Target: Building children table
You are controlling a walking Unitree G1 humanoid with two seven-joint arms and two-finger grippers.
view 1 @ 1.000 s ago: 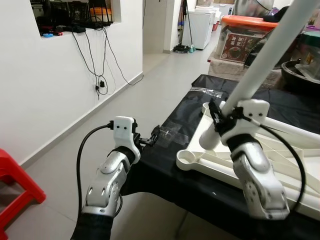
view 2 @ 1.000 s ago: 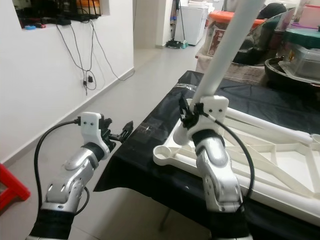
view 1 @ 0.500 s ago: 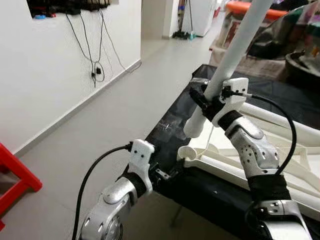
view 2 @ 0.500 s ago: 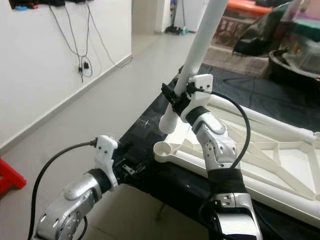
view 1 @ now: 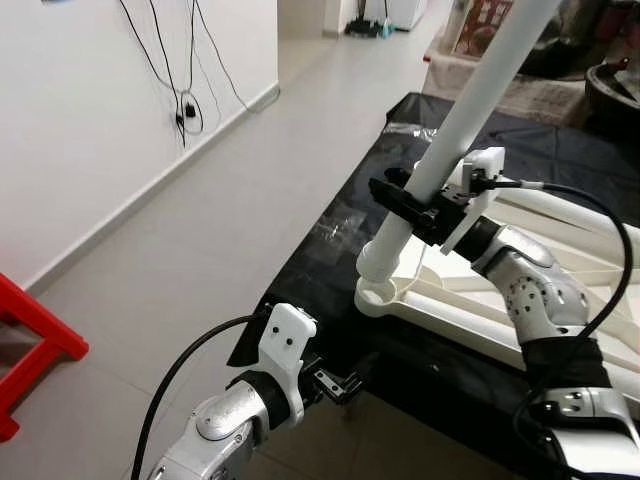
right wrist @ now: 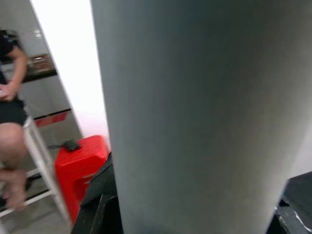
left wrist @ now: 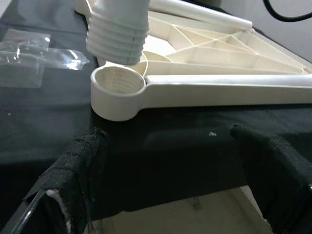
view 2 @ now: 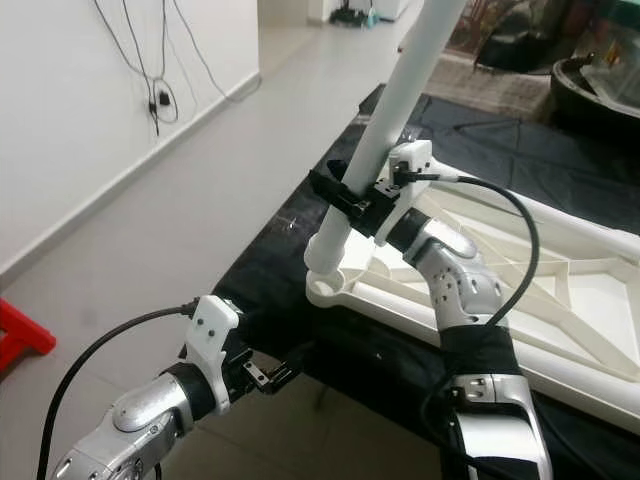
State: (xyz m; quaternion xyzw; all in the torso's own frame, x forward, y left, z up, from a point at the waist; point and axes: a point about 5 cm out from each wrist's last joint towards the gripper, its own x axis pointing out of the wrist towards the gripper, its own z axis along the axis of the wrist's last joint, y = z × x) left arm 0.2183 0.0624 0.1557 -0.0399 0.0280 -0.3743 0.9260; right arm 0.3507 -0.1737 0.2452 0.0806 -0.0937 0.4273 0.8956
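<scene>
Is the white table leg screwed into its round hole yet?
Not yet. The leg, held tilted by the right gripper, has its threaded end just above the socket.

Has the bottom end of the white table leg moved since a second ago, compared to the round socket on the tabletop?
Yes. The table leg, held in the right tool, has shifted toward the socket; its threaded end now hangs just above it, not yet in.

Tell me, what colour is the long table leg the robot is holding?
The table leg is white, clearest in the left eye view.
</scene>
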